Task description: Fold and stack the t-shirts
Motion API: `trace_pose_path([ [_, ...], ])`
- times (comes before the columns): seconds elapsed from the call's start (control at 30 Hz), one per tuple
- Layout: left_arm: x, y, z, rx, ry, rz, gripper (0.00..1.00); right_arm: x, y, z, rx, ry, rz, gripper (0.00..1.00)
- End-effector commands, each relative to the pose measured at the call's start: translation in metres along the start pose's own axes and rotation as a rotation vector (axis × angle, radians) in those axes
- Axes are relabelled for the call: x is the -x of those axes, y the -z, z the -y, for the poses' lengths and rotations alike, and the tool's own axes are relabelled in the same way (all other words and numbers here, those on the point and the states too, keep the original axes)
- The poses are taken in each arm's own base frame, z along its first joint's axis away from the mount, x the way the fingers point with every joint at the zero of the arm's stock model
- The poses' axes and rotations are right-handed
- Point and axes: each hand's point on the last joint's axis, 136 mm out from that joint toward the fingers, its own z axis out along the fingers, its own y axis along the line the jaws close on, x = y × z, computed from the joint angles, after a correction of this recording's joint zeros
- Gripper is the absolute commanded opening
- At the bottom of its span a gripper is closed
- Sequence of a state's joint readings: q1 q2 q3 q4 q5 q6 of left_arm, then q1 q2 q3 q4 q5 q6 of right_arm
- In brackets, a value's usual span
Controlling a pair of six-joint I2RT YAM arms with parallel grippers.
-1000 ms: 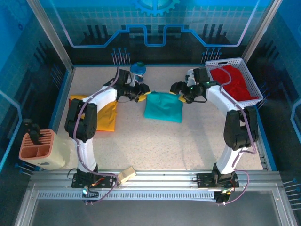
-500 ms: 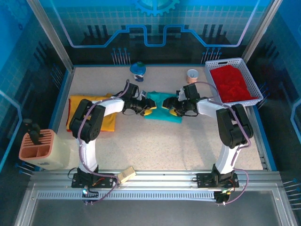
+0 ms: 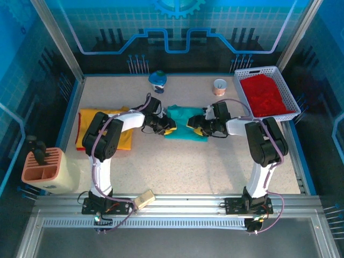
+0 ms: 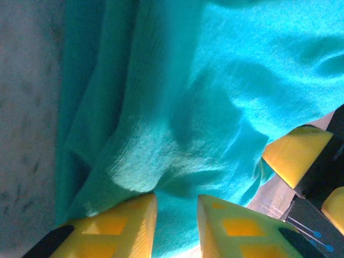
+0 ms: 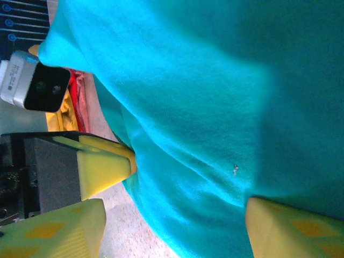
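The teal-green t-shirt (image 3: 181, 115) lies bunched at mid-table, and both grippers are down on it. My left gripper (image 3: 167, 129) is at its left side. In the left wrist view my left gripper (image 4: 177, 217) has its yellow fingers drawn close on a raised fold of the teal cloth (image 4: 215, 80). My right gripper (image 3: 195, 124) is at the shirt's right side. In the right wrist view my right gripper (image 5: 172, 231) stands part open and straddles the teal shirt's (image 5: 215, 80) edge. The yellow t-shirt (image 3: 122, 138) lies flat at the left. The red t-shirt (image 3: 266, 97) fills the white basket.
The white basket (image 3: 241, 72) stands at the back right corner. A small cup (image 3: 219, 86) and a blue-and-white object (image 3: 157, 79) sit near the back edge. A peach holder (image 3: 45, 172) stands outside the table's left side.
Both grippers have come from the teal shirt's far edge toward the near side and closer together, low on the cloth. The left jaws have narrowed onto a fold.
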State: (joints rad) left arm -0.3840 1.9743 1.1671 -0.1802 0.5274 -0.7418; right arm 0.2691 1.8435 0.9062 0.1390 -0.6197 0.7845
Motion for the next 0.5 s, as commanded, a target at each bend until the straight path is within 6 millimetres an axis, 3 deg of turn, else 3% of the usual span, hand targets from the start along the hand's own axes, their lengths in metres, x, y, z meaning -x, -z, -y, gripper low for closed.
trace_pose_path([
  [0.0, -0.044, -0.004, -0.043, 0.157, 0.079, -0.057, 0.27, -0.044, 0.006, 0.049, -0.136, -0.119, -0.077, 0.71],
  [0.27, -0.099, -0.009, -0.043, 0.179, 0.089, -0.076, 0.27, -0.082, 0.025, 0.05, -0.13, -0.119, -0.119, 0.71],
  [0.37, -0.098, 0.003, -0.024, 0.149, 0.069, -0.05, 0.28, -0.088, 0.039, 0.041, -0.154, -0.089, -0.098, 0.72],
  [0.47, -0.086, 0.017, 0.003, 0.148, 0.011, -0.031, 0.34, -0.079, 0.051, 0.026, -0.145, -0.082, -0.065, 0.73],
])
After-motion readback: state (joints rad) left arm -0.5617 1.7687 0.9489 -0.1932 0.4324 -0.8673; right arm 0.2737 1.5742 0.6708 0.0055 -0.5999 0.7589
